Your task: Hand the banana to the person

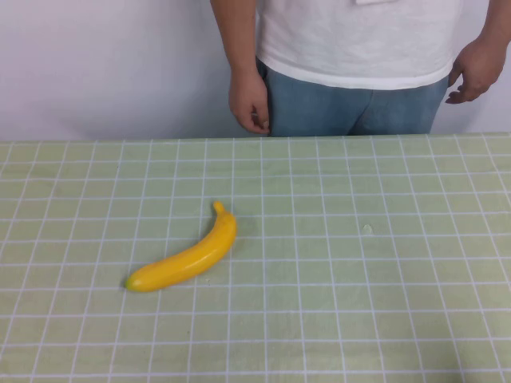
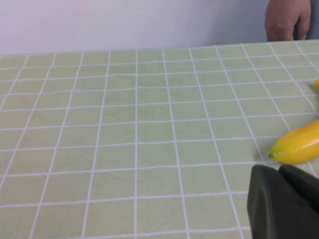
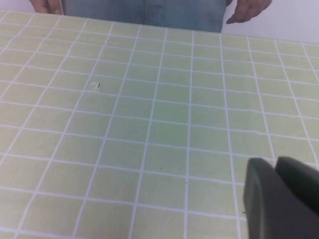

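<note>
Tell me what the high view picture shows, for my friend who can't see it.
A smooth yellow curved banana lies on a green checked tablecloth table, left of the middle. A person in a white t-shirt and blue jeans stands behind the far edge, arms hanging down. Neither the left end effector nor the right end effector appears in this view.

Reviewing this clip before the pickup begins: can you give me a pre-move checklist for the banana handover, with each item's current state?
1. Banana lies free on the table, nothing on or against it: ok.
2. Left gripper well away from the banana, not touching: ok.
3. Left gripper open enough to grasp: not ok, it is shut.
4. Right gripper over bare cloth, away from the banana: ok.
5. Person stands at the far edge: ok.
6. Person's hand raised to receive: not ok, both hang down.
</note>
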